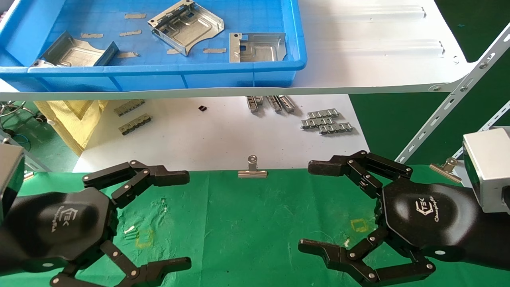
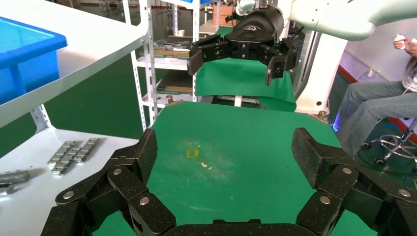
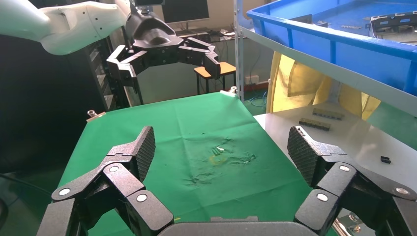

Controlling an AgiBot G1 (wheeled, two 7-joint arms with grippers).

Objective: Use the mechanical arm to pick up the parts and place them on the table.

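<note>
Glossy black and hexagonal in the palm, the left gripper (image 1: 159,219) and the right gripper (image 1: 330,207) hover high over the table (image 1: 255,223), each with jointed fingers spread wide and holding nothing, each palm printed with a white "TEK" logo. Wrinkled green cloth with small yellow square outlines covers that table. Three silvery stamped sheet-metal parts (image 1: 187,26), flanged and embossed, lie in the blue plastic tray (image 1: 159,75) on the white shelf (image 1: 378,52) beyond.
</note>
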